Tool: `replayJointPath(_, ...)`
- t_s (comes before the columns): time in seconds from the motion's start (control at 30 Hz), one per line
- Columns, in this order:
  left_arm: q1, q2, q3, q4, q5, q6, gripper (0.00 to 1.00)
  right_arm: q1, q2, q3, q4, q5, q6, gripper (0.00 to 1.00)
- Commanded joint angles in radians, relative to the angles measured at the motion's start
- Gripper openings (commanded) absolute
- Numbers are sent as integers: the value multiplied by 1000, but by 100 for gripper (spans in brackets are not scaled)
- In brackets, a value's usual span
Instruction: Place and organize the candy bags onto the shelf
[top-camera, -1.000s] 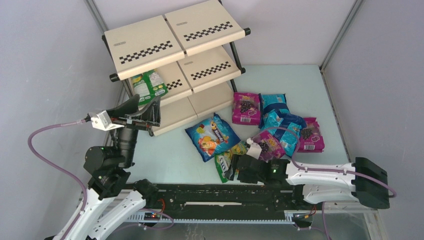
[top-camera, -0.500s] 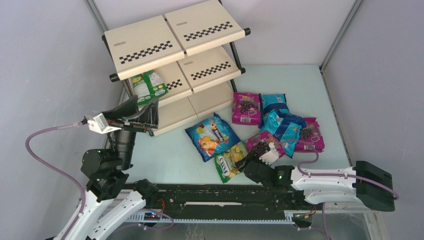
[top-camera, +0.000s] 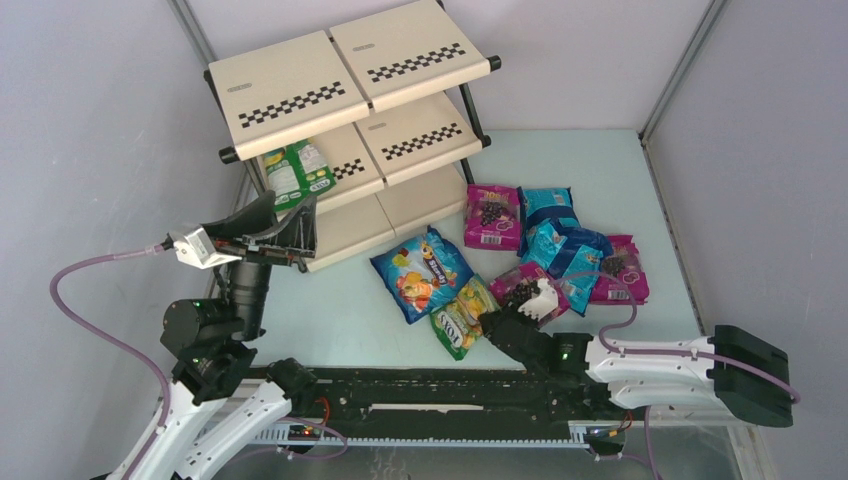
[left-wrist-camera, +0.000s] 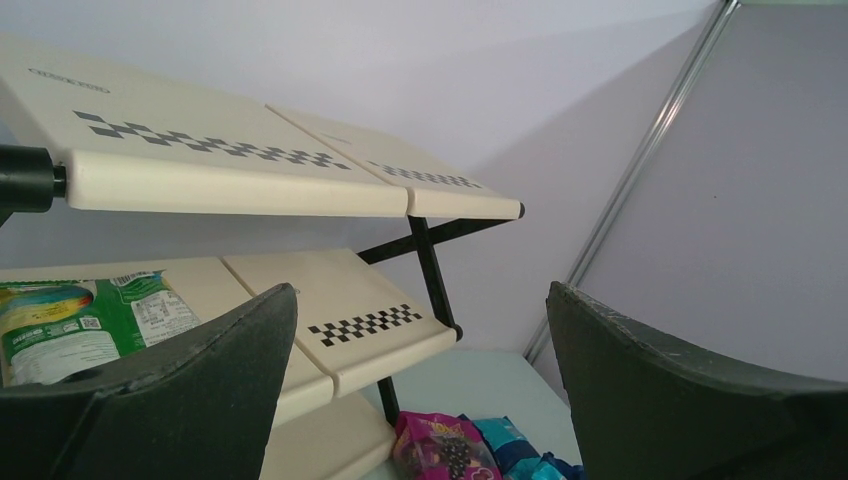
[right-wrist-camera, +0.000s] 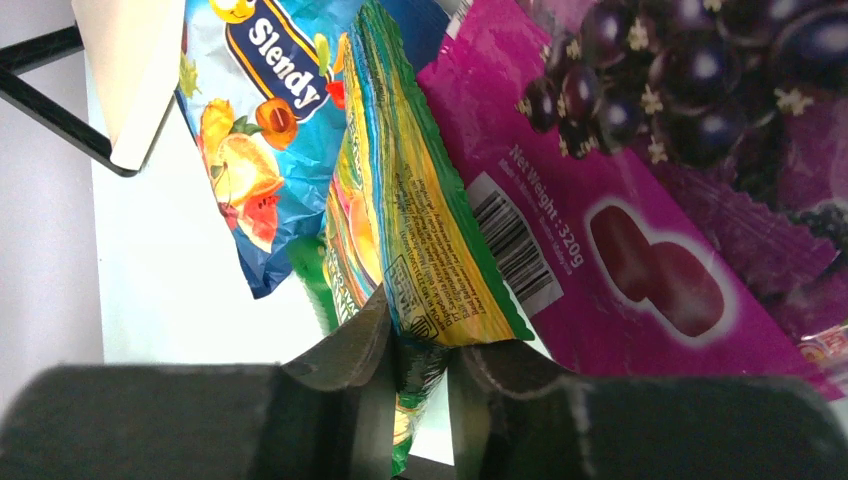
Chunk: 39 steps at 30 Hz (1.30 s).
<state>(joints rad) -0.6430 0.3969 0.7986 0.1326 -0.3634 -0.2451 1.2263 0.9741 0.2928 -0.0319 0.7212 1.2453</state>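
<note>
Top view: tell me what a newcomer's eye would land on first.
The bright heap of candy bags, magenta, teal and blue, on the table right of centre draws the eye first. Next comes the big checkered shelf at the back, left of centre, with one green bag on its middle tier. Nearer the arms, the right gripper pinches a green-yellow bag, while the left gripper hangs open by the shelf.
</note>
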Motion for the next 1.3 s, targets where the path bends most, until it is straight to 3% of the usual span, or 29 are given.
replayJointPath(0.0,-8,-3,-9,22,-4,4,100,-95,-101,70,52,-101,-330,16)
replayJointPath(0.2,-14,-4,-10,22,0,0,100,-457,-197,105,-20,-731,-465,7)
replayJointPath(0.4,-16,-7,-10,24,6,-6,100,-725,-106,240,-97,-1278,-617,6)
replayJointPath(0.57,-16,-12,-10,24,8,-9,100,-791,89,401,-232,-1493,-722,5)
replayJointPath(0.73,-21,-15,-10,25,9,-12,100,-771,357,652,-498,-1369,-899,6)
replayJointPath(0.93,-26,-21,-10,25,4,-10,100,-782,645,970,-659,-1204,-1025,8)
replayJointPath(1.1,-29,-36,-12,25,-12,1,100,-779,812,1171,-777,-1085,-1031,42)
replayJointPath(1.27,-33,-39,-13,27,-14,3,100,-788,746,1147,-729,-942,-907,71)
